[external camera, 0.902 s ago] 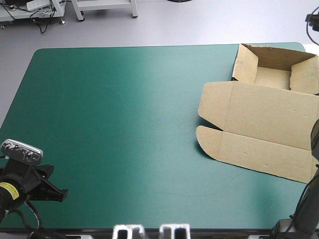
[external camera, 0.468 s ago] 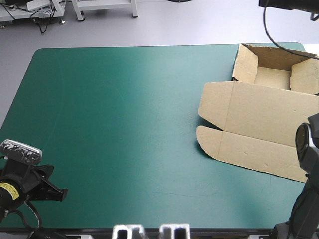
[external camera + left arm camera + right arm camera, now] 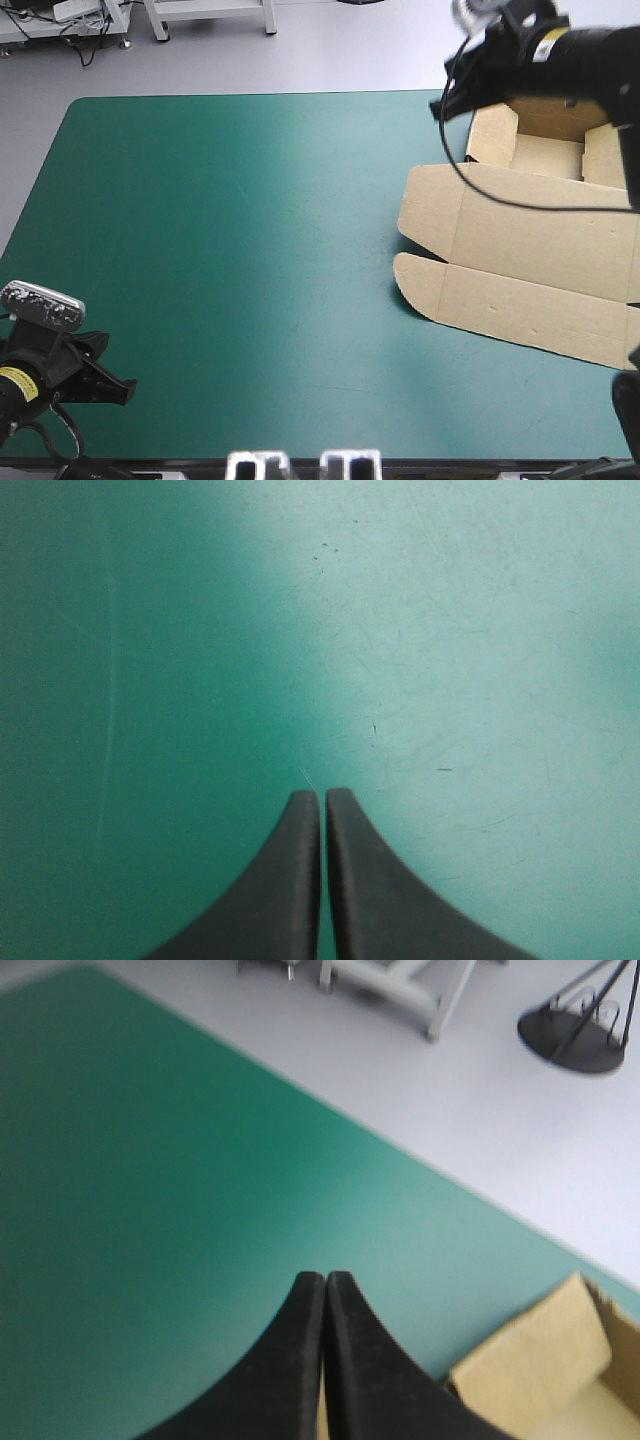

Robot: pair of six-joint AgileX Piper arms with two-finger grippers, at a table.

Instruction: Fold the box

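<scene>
The box [image 3: 530, 255] is plain brown board. The counter [image 3: 250, 330] has a plain teal-green cover [image 3: 200, 190]. The left hand [image 3: 322, 798] and right hand [image 3: 326, 1278] have black fingers [image 3: 280, 890].

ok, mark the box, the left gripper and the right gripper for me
box [image 3: 530, 250]: high view, on the flat lid panel.
left gripper [image 3: 322, 800]: left wrist view, at the seam between its shut fingertips.
right gripper [image 3: 325, 1282]: right wrist view, at the seam between its shut fingertips.

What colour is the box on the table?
Plain brown board, no print visible. The box shows best in the high view.
</scene>
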